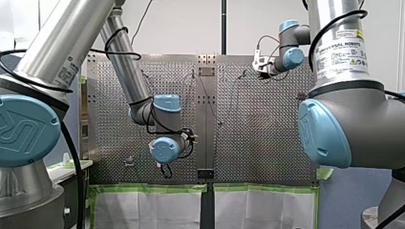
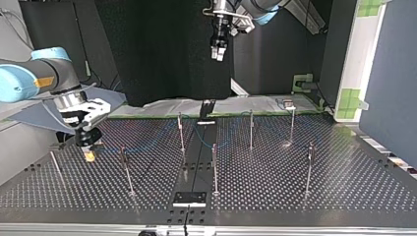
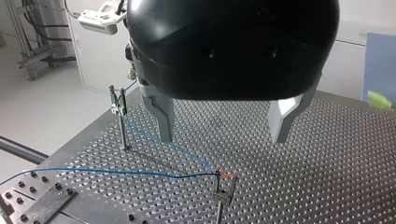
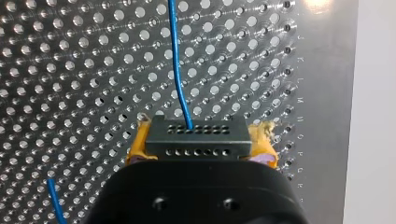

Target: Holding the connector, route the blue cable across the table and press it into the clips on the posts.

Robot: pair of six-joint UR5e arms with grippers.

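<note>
In the right wrist view my right gripper is shut, its yellow pads clamped on the black connector. The blue cable leaves the connector and runs ahead over the perforated plate. In the top view my right gripper hangs low at the left, beside a post. My left gripper is open and holds nothing. It hovers over the plate, high above it in the top view. Under it the blue cable passes a near post's clip, then climbs to a far post's clip.
Several thin upright posts stand across the table, with a dark centre strip between its two halves. A black plate is bolted near the table's edge. My right arm's wrist camera shows beyond the far post.
</note>
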